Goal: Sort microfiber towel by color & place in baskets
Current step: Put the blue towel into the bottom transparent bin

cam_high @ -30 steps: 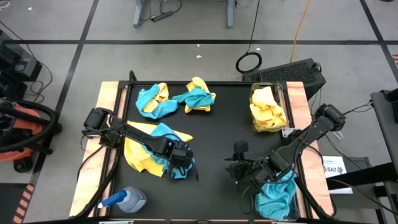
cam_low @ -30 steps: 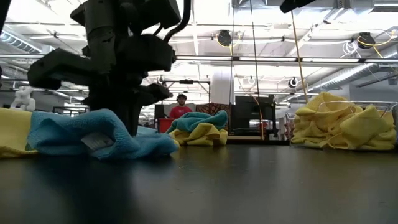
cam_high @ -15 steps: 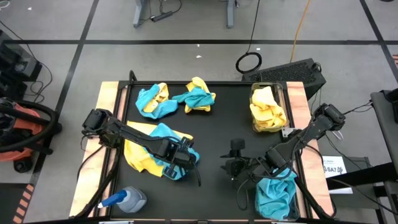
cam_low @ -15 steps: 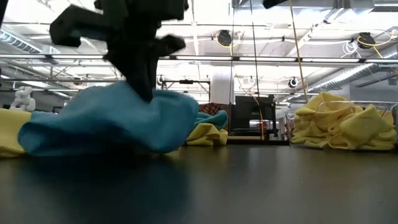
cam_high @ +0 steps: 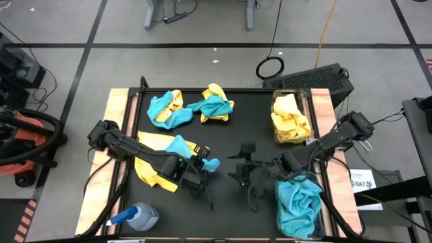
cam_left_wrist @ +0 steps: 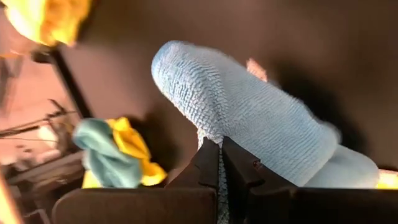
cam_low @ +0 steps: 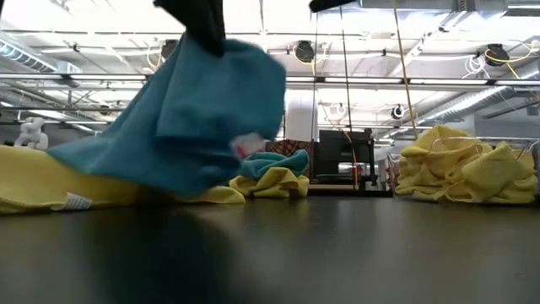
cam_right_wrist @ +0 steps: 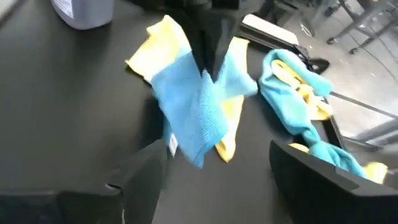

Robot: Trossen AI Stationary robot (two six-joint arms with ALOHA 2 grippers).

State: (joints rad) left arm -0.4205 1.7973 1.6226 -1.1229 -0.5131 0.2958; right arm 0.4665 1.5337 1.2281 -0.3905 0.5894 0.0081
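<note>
Pinching a teal towel (cam_high: 202,164) clear of the table, the left gripper (cam_high: 194,170) faces the spread-fingered, empty right gripper (cam_high: 237,173).

Two matte-black jointed arms reach in from lower left and lower right of the overhead frame, thin black cables looping off their segments. The left claw (cam_high: 196,177) and right claw (cam_high: 244,177) each end in two dark, flat, tapered fingers (cam_left_wrist: 208,171) of plain plastic.
</note>
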